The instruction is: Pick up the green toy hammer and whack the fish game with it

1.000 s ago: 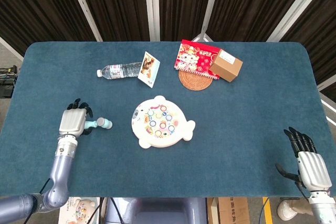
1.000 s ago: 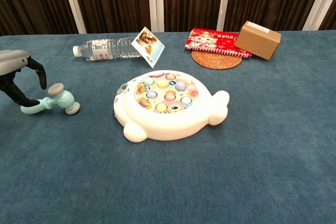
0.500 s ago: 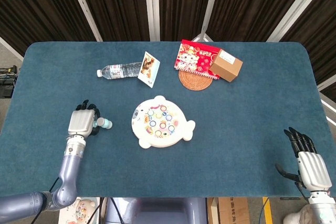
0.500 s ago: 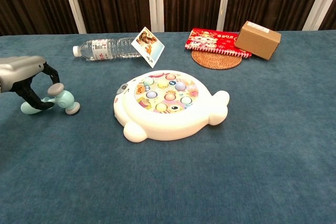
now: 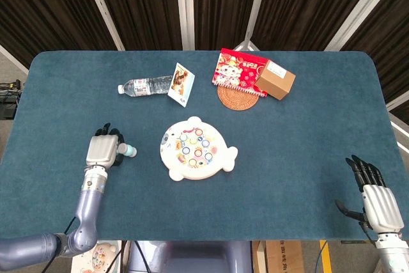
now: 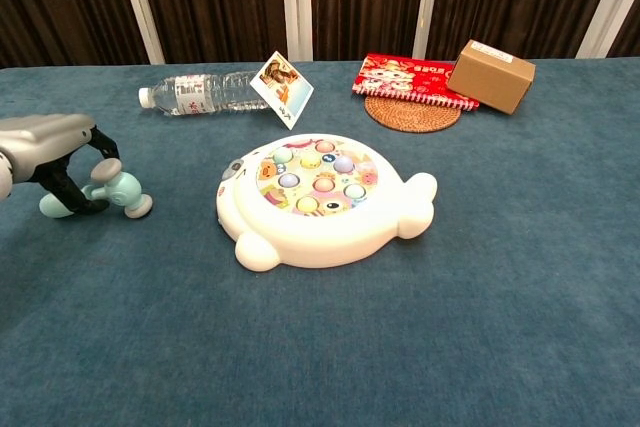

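The green toy hammer lies flat on the blue table, left of the white fish game. My left hand sits low over its handle, fingers arched down on both sides of it; the grey-capped head sticks out to the right. From the head view, my left hand hides the handle and only the hammer head shows, a short gap from the fish game. My right hand hovers over the table's near right corner, fingers spread and empty.
A water bottle and a photo card lie behind the fish game. Farther back right are a red booklet on a woven coaster and a cardboard box.
My left hand has moved right and down over the hammer's handle, covering more of it. The hammer, the fish game and my right hand have stayed put.
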You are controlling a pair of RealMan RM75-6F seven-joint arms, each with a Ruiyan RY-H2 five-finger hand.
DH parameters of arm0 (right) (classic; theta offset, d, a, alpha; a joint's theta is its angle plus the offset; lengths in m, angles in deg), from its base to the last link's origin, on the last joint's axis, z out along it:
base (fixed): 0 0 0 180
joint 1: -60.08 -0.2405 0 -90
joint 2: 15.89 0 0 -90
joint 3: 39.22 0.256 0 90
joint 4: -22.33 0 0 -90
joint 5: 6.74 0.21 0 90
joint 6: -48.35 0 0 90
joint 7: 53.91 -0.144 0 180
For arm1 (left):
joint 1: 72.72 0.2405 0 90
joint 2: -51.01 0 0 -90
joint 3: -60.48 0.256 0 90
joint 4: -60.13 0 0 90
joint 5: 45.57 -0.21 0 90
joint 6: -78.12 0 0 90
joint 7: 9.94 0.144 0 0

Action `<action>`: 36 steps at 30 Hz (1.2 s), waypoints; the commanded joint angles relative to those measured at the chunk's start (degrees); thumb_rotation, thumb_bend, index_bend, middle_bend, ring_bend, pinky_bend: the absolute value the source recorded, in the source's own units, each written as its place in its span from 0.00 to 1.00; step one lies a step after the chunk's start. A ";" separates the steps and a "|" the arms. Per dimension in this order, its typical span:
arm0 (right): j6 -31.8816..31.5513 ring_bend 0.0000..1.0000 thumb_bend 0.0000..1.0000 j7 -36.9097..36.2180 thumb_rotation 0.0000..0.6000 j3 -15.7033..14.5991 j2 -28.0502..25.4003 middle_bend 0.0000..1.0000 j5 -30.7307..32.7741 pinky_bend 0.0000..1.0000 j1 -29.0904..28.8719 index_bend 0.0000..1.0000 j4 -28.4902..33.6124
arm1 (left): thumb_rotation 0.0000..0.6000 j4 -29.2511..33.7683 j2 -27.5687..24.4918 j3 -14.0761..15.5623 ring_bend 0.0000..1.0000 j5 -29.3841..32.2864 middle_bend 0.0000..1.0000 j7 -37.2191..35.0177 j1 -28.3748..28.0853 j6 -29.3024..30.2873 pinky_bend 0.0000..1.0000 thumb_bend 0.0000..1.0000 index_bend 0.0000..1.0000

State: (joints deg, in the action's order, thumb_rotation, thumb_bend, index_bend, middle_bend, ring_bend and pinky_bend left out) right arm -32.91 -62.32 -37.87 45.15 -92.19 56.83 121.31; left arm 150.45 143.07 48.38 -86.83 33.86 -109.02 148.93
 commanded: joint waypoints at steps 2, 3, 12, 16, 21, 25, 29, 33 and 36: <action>-0.04 0.00 0.26 0.07 1.00 -0.01 -0.02 0.00 -0.05 0.00 0.01 0.00 0.03 | 1.00 -0.19 0.10 0.09 0.07 0.18 0.23 -0.08 -0.01 -0.01 0.16 0.47 0.48; -0.07 0.00 0.26 0.09 1.00 -0.01 -0.02 0.00 -0.06 0.00 0.02 0.00 0.04 | 1.00 -0.27 0.12 0.13 0.07 0.24 0.23 -0.10 -0.01 -0.01 0.16 0.47 0.48; 0.02 0.00 0.26 0.12 1.00 0.10 0.00 0.00 0.27 0.00 0.02 0.00 0.00 | 1.00 -0.86 0.38 0.04 0.08 0.36 0.24 -0.40 -0.27 0.08 0.17 0.48 0.49; 0.06 0.00 0.26 0.05 1.00 0.13 -0.03 0.00 0.37 0.00 0.03 0.00 0.05 | 1.00 -1.13 0.52 0.15 0.08 0.46 0.24 -0.36 -0.35 0.06 0.17 0.49 0.49; 0.06 0.00 0.26 0.12 1.00 0.16 -0.01 0.00 0.44 0.00 0.04 0.00 0.07 | 1.00 -1.53 0.75 0.18 0.09 0.59 0.25 -0.49 -0.43 0.05 0.20 0.53 0.50; 0.18 0.00 0.26 0.09 1.00 0.19 -0.02 0.00 0.62 0.00 0.03 0.00 0.08 | 1.00 -1.96 0.98 0.15 0.14 0.47 0.27 -0.63 -0.49 0.23 0.26 0.57 0.51; 0.26 0.00 0.26 0.07 1.00 0.22 -0.04 0.00 0.76 0.00 0.02 0.00 0.10 | 1.00 -2.31 1.24 0.15 0.19 0.28 0.31 -0.81 -0.49 0.51 0.33 0.60 0.53; 0.24 0.00 0.26 0.13 1.00 0.23 -0.04 0.00 0.78 0.00 0.03 0.00 0.11 | 1.00 -2.59 1.44 0.13 0.24 -0.11 0.35 -1.18 -0.46 0.70 0.39 0.61 0.55; 0.23 0.00 0.26 0.16 1.00 0.26 -0.05 0.00 0.86 0.00 0.06 0.00 0.16 | 1.00 -2.79 1.58 0.19 0.27 -0.60 0.37 -1.59 -0.37 0.88 0.42 0.62 0.55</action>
State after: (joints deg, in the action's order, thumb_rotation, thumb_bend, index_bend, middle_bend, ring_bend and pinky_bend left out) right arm -32.68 -62.16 -37.61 45.10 -91.33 56.88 121.47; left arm 147.72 144.61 48.53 -87.31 32.36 -109.43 149.75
